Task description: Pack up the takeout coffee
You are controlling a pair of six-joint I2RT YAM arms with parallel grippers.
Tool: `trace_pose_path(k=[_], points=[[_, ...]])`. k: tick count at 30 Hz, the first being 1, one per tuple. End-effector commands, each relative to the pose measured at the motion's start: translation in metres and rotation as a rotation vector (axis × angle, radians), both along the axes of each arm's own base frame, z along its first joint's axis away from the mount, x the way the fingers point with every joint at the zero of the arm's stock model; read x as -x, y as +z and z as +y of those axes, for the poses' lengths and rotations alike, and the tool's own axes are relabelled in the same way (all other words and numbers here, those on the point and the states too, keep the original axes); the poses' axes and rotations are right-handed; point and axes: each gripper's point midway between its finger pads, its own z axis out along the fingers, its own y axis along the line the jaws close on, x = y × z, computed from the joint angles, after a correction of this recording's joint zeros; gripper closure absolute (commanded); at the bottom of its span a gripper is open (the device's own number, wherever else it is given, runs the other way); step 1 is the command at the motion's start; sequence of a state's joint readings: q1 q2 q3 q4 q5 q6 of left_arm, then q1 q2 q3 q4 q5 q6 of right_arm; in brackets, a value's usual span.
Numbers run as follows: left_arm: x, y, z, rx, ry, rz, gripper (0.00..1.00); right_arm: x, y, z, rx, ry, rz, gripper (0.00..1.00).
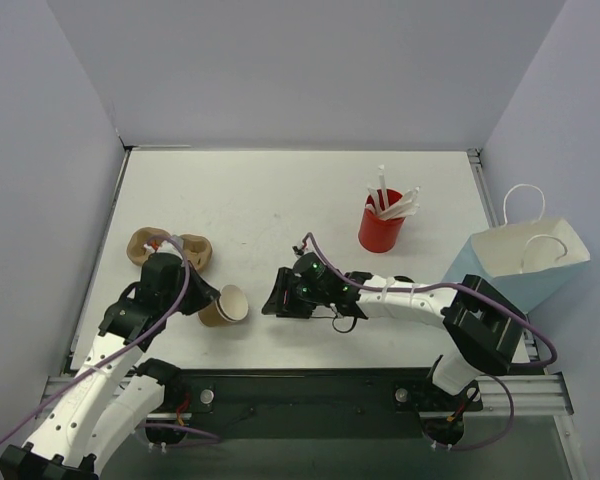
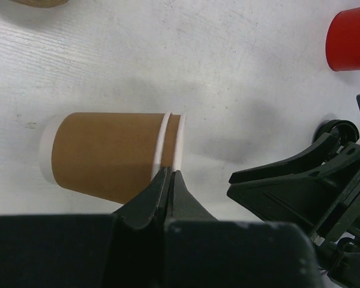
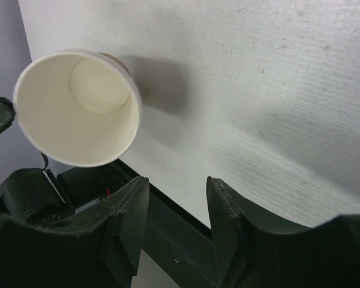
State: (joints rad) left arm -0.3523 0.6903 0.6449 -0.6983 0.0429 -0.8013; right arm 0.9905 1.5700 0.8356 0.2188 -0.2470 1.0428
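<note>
one tan kraft paper cup lies on its side near the table's near edge, its open mouth and white inside turned toward the right arm. the left wrist view shows two white rim lines on it, and whether that means one cup or two nested i cannot tell. the left gripper is pinched together on the wall at that rim. the right gripper faces the mouth from just beside it, fingers apart, nothing between them. one red cup holding several white straws stands right of centre. one blue paper bag stands open at the right edge. two rounded tan shapes sit behind the left gripper, too unclear to name. bare tabletop runs across the middle and back
</note>
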Motion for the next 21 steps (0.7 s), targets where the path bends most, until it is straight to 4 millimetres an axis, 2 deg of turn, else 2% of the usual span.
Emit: trace_pose_path(k=[1,5,8,10,13,15,16,18,21], points=[[-0.007,0.001,0.0,0.005,0.009,-0.039,1.0,-0.004,0.022,0.014,-0.053,0.023,-0.062,0.56],[-0.008,0.002,0.0,0.005,0.005,-0.042,1.0,-0.001,0.032,0.019,-0.05,0.07,-0.113,0.55],[-0.009,0.002,0.002,-0.011,0.004,-0.044,1.0,0.001,0.048,0.028,-0.044,0.18,-0.234,0.53],[-0.01,0.004,0.004,-0.025,0.009,-0.047,1.0,-0.006,0.054,0.031,-0.029,0.206,-0.311,0.53],[-0.012,0.0,0.011,-0.062,0.04,-0.027,1.0,-0.017,0.06,0.042,-0.043,0.198,-0.356,0.56],[-0.011,-0.006,0.017,-0.089,0.069,0.004,1.0,-0.018,0.06,0.058,-0.09,0.224,-0.356,0.6],[-0.01,-0.012,0.019,-0.106,0.079,0.03,1.0,-0.018,0.066,0.068,-0.142,0.233,-0.369,0.61],[-0.009,-0.018,0.026,-0.135,0.104,0.054,1.0,-0.016,0.059,0.08,-0.171,0.256,-0.334,0.66],[-0.008,-0.024,0.032,-0.155,0.134,0.067,1.0,-0.023,0.047,0.085,-0.156,0.231,-0.33,0.66]])
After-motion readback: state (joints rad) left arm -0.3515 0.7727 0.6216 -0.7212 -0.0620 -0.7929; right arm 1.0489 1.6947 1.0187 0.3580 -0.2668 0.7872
